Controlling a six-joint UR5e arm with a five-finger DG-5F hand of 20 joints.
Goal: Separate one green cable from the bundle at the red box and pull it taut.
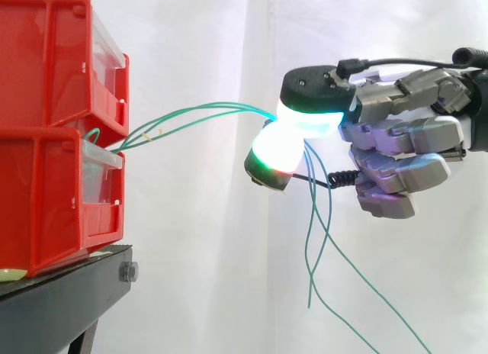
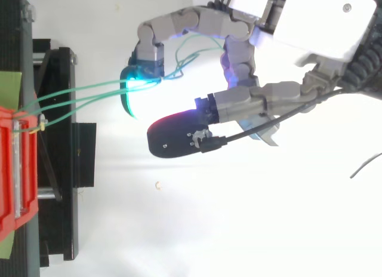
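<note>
Nearest, the robot hand (image 1: pixel 396 133) hooks the green cables (image 1: pixel 191 116) over one curled, glowing fingertip (image 2: pixel 136 89). Several strands run together from the red box (image 1: pixel 46 201), bowed, ends dangling below the hand. None looks singled out or taut yet.

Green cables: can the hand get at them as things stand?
Probably yes. The cables span open air from the box right to the hand, nothing between. They bunch together there, so singling one out looks harder.
</note>
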